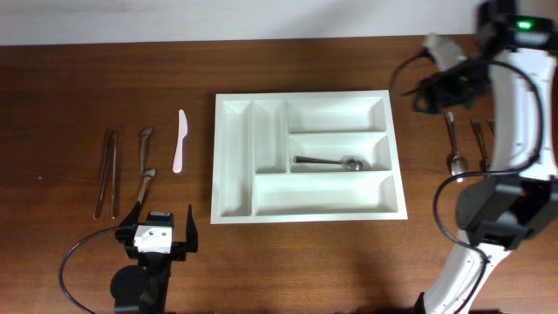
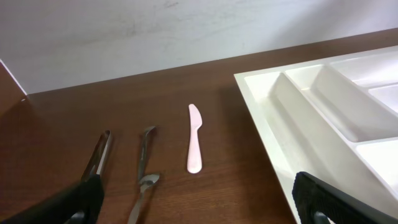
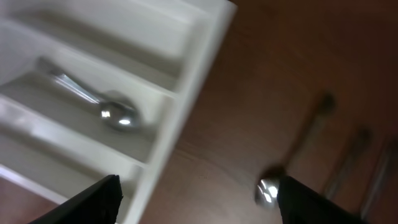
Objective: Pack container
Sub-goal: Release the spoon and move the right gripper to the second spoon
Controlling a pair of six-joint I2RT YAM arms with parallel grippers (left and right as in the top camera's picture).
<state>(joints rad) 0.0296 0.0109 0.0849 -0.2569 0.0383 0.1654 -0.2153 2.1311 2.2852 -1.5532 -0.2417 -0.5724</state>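
The container sits at the centre of the overhead view on the desk. One spoon lies in its middle right compartment. Left gripper, lower left: jaws apart, empty. Right gripper, upper right: jaws apart, empty

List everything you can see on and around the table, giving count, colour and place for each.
container: one, white, centre of table
spoon: one, silver, container's middle right compartment
plastic knife: one, pale pink, left of container
left metal utensils: about four, silver, left of knife; kinds unclear
right metal utensils: at least two, silver, right of container, partly behind arm
table: one, dark brown
left gripper: one, black, open, near left utensils
right gripper: one, black, open, by container's right side
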